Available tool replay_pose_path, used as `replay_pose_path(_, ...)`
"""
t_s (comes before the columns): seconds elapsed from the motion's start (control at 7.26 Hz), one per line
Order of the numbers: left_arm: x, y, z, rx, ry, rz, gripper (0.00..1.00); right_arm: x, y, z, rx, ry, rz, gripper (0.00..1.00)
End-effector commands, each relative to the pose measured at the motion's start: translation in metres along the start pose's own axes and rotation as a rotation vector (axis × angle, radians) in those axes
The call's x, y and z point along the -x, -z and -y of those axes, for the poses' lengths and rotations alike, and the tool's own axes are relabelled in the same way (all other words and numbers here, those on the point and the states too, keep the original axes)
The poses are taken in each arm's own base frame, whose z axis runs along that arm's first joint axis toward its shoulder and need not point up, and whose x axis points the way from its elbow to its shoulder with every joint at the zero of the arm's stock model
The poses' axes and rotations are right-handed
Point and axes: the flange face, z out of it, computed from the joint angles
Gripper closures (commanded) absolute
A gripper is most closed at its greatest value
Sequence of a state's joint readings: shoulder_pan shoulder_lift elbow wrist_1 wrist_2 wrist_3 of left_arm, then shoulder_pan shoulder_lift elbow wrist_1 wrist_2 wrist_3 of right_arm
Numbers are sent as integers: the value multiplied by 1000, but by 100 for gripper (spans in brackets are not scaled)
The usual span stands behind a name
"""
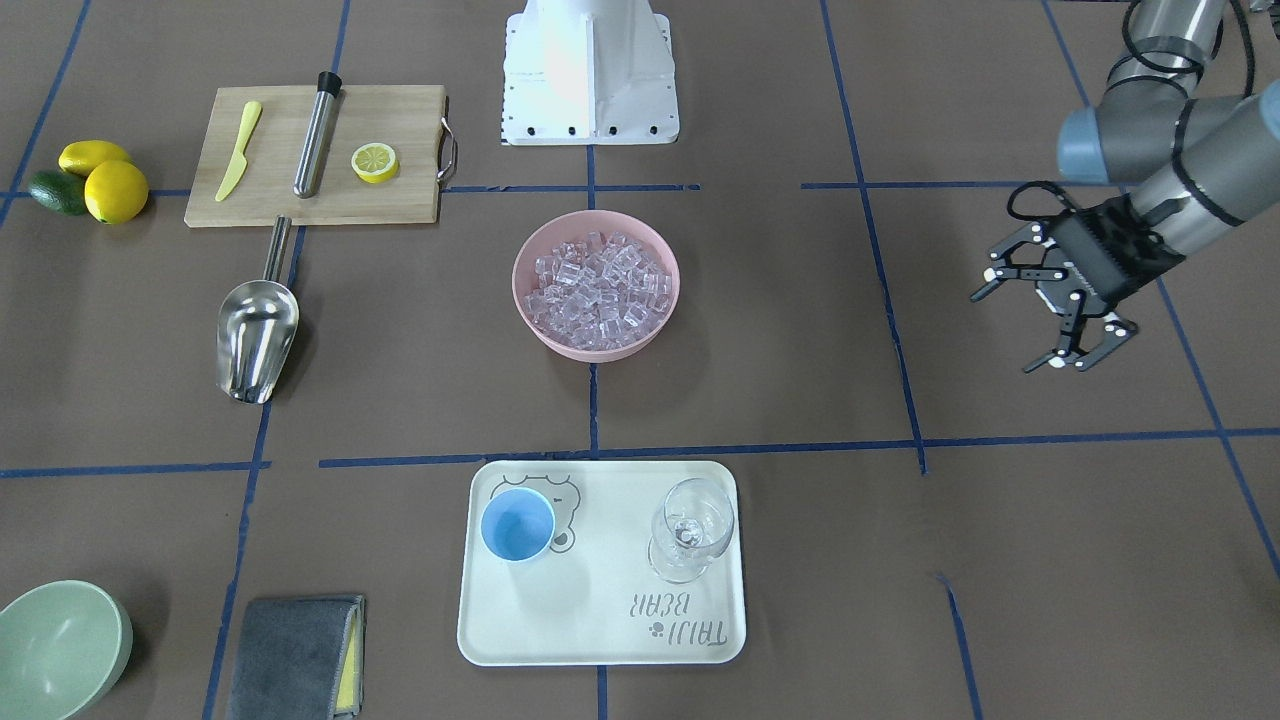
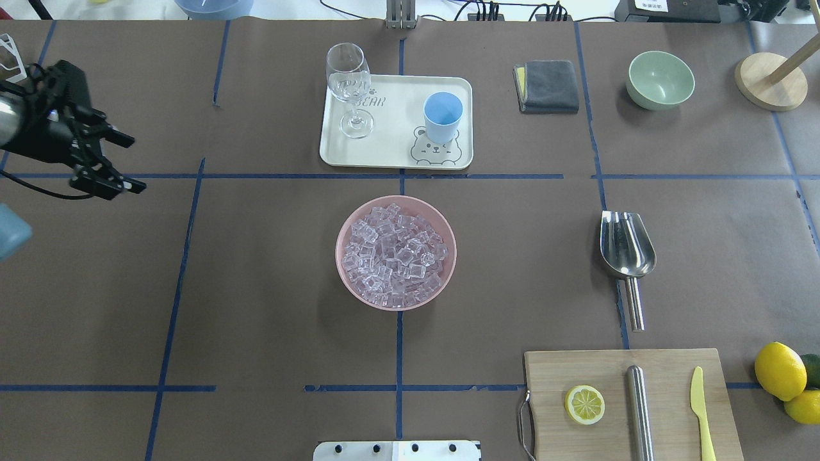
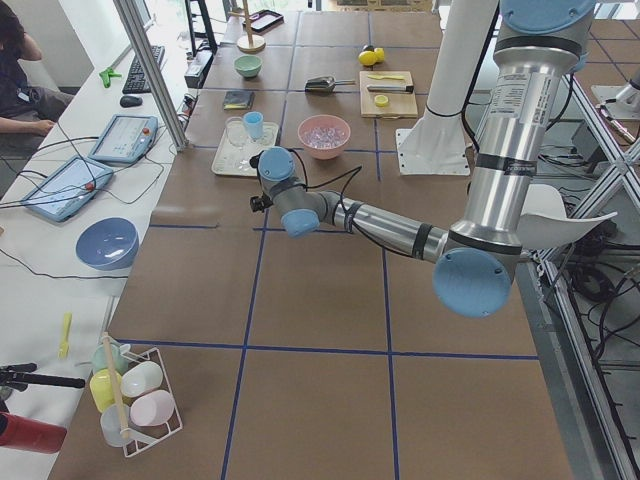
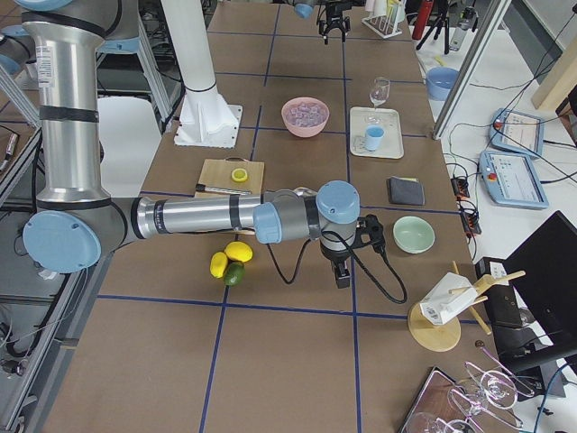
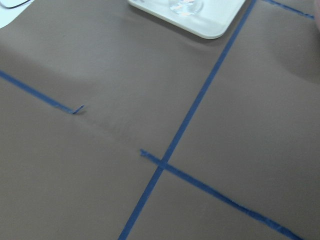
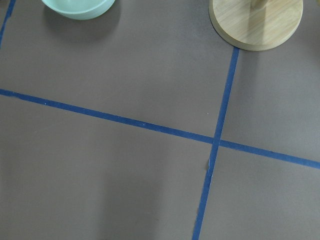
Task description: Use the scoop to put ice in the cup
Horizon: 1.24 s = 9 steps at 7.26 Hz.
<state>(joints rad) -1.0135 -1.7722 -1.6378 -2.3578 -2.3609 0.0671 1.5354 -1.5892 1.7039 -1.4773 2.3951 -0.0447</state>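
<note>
**Front-facing view:** The scoop [image 1: 258,335] lies untouched at 9 o'clock of the pink bowl [image 1: 522,265], which is heaped with ice [image 1: 597,290]. The cup [image 1: 518,525], with no ice showing inside, stands on the tray [image 1: 600,625] at about 7 o'clock of the bowl, beside a wine glass [image 1: 690,525]. The left gripper [image 1: 1018,332] hangs at 3 o'clock, well apart, fingers spread and empty. We judge that taking up the scoop is not yet begun. It should go best with a grasp across the thin handle, keeping the blade level.

**Overhead view:** Here we see the scoop's handle end clear the cutting board [image 2: 576,371] at its 12 o'clock. The front view makes the two seem to touch.

**Left-side view:** The near arm's wrist hides its fingers.

**Right-side view:** Only here does the right gripper [image 4: 343,280] appear, over bare table near the green bowl [image 4: 413,234]. It is parted.

**Left wrist view:** We see a tray corner and the glass's foot at 12 o'clock, but no fingers.

**Right wrist view:** The green bowl and a round wooden base [image 6: 255,22] sit along the top, with none of the task's things in sight.
</note>
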Motion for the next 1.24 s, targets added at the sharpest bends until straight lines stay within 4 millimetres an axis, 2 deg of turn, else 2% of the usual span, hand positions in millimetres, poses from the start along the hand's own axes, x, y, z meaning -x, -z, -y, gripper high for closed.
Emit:
replay_pose_path(0.0, -52, -71, 68, -28, -98, 41, 0, 5, 0, 1, -1, 8, 1, 0)
replay_pose_path(0.14, -86, -104, 86, -27, -137, -13, 0, 7, -1, 2, 2, 13, 2, 0)
replay_pose_path(0.28, -122, -128, 100, -48, -186, -74, 0, 12, -5, 4, 10, 23, 5, 0)
replay_pose_path(0.41, -135, -146, 104, -88, -222, -101, 0, 23, -2, 16, -1, 50, 7, 0)
replay_pose_path(0.55, -146, -165, 97, -145, -261, -69, 0, 29, -8, 17, 10, 60, 10, 0)
replay_pose_path(0.69, -171, -194, 94, -188, -294, -37, 0, 39, -13, 19, 19, 58, 15, 0)
replay_pose_path(0.83, -173, -206, 101, -188, -310, -35, 0, 71, -12, 24, 16, 30, 25, 0)
replay_pose_path(1.1, -185, -212, 109, -198, -371, -50, 0, 125, -16, 28, 26, -11, 51, 0)
